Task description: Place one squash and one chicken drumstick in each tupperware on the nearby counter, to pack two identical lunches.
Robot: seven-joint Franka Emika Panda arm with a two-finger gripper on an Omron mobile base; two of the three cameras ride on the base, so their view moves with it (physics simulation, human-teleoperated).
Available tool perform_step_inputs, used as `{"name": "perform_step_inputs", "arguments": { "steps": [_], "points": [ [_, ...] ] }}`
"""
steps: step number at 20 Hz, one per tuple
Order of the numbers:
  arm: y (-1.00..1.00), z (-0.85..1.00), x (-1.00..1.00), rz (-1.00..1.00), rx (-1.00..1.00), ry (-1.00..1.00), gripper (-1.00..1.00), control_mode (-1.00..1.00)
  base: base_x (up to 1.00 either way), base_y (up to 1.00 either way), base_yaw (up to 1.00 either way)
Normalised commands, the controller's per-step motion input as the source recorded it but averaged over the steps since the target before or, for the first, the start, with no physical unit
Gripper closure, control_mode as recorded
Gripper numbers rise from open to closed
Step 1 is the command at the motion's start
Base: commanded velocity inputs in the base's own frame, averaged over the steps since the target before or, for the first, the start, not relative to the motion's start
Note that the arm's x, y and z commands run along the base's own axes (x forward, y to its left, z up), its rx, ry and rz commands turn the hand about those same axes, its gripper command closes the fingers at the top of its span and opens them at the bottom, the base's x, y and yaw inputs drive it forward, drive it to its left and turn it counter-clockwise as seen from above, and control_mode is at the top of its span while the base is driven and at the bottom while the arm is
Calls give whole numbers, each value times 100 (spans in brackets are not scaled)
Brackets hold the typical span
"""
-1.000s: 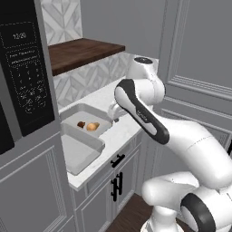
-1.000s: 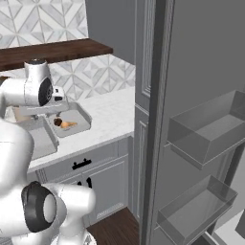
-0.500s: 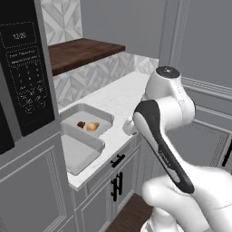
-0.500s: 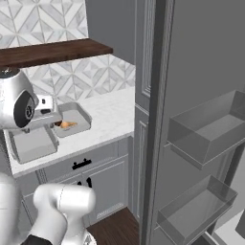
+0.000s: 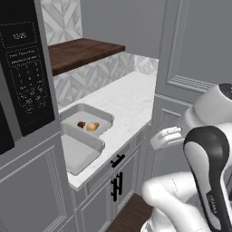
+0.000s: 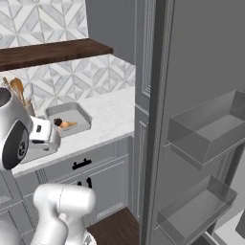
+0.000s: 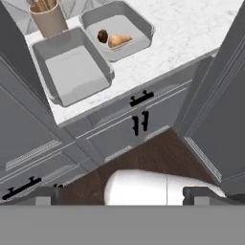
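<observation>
Kitchen | microwave (image 5: 20, 68) | marbled counter (image 5: 127, 97) | tiled backsplash (image 6: 57, 79)

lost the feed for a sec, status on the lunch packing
Pincer open, empty, above the floor off the counter. One tupperware holds two food items; other tupperware empty. Nothing blocking either.

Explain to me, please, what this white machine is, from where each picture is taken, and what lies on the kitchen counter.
It is a white robot arm on a base that can drive. Two pictures come from cameras on that base, left and right of the arm. The third comes from a camera on its hand, looking down past the open, empty tool. On the white counter stand two grey tupperware boxes. The farther one holds a brown chicken drumstick. The nearer one is empty. A cup of wooden utensils stands behind it.
</observation>
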Motion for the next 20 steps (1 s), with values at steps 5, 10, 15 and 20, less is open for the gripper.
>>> {"name": "perform_step_inputs", "arguments": {
  "steps": [5, 10, 15, 20],
  "points": [
    [-18, 26, -68, -13, 4, 0, -100, 100, -12, -2, -3],
    [0, 0, 0, 0, 0, 0, -100, 100, -23, -13, -9],
    [0, 0, 0, 0, 0, 0, -100, 100, -72, -17, 0],
    [0, 0, 0, 0, 0, 0, -100, 100, -90, -10, -15]
  ]
}}
